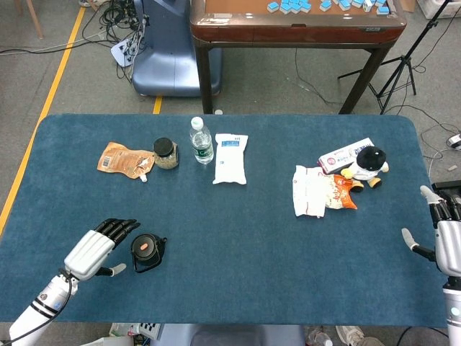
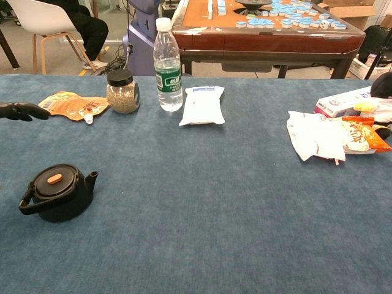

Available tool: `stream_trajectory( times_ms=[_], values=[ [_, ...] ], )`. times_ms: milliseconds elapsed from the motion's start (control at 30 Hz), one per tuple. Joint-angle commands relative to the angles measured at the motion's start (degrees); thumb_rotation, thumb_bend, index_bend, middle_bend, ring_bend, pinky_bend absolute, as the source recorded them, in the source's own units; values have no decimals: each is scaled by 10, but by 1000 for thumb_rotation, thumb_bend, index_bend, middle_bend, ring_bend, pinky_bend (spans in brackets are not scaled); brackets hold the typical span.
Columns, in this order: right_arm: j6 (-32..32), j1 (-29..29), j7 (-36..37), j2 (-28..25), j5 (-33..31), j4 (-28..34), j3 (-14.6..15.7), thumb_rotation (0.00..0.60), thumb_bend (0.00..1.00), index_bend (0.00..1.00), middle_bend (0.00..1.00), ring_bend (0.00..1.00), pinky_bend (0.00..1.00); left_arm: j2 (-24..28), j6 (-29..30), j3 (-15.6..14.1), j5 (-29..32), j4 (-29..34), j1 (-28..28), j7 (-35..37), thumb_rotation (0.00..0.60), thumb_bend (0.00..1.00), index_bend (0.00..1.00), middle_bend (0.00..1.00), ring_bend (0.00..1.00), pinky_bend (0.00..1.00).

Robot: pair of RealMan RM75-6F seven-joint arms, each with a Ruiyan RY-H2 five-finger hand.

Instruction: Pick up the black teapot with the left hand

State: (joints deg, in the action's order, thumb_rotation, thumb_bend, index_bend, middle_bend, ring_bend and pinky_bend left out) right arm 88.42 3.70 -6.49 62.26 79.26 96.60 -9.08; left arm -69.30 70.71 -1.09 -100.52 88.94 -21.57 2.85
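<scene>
The black teapot (image 1: pixel 147 251) with an orange knob on its lid stands on the blue table near the front left; the chest view shows the teapot (image 2: pixel 57 192) with its spout to the right and handle to the left. My left hand (image 1: pixel 97 246) hovers just left of it, fingers apart, holding nothing; only its dark fingertips (image 2: pixel 18 111) reach into the chest view at the left edge. My right hand (image 1: pixel 445 238) stays open at the table's right edge, far from the teapot.
An orange pouch (image 1: pixel 124 159), a seed jar (image 1: pixel 166 153), a water bottle (image 1: pixel 202 140) and a white packet (image 1: pixel 230 157) lie behind the teapot. Snack bags (image 1: pixel 320 191), a box and a plush toy (image 1: pixel 367 166) sit at the right.
</scene>
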Motion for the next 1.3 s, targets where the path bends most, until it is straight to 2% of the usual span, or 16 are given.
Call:
stream_trajectory(
  times_ms=[33, 333, 700, 1300],
  values=[
    [-2, 0, 1, 1, -2, -2, 1, 600, 280, 89, 220, 112, 188, -6, -7, -1, -1, 7, -8, -5, 600, 164, 71, 103, 132, 120],
    [-6, -4, 9, 2, -8, -8, 3, 600, 280, 89, 220, 112, 188, -15, -32, -8, 0, 36, -27, -34, 600, 164, 52, 103, 127, 119],
    [-8, -10, 24, 0, -9, -11, 8, 600, 279, 89, 221, 112, 188, -43, -48, -14, 1, 39, -44, -63, 600, 163, 49, 103, 126, 119],
    [-12, -15, 47, 4, -12, -27, 9, 600, 279, 89, 220, 112, 188, -54, -76, -2, 65, 15, -56, -119, 600, 163, 49, 103, 126, 120]
  ],
)
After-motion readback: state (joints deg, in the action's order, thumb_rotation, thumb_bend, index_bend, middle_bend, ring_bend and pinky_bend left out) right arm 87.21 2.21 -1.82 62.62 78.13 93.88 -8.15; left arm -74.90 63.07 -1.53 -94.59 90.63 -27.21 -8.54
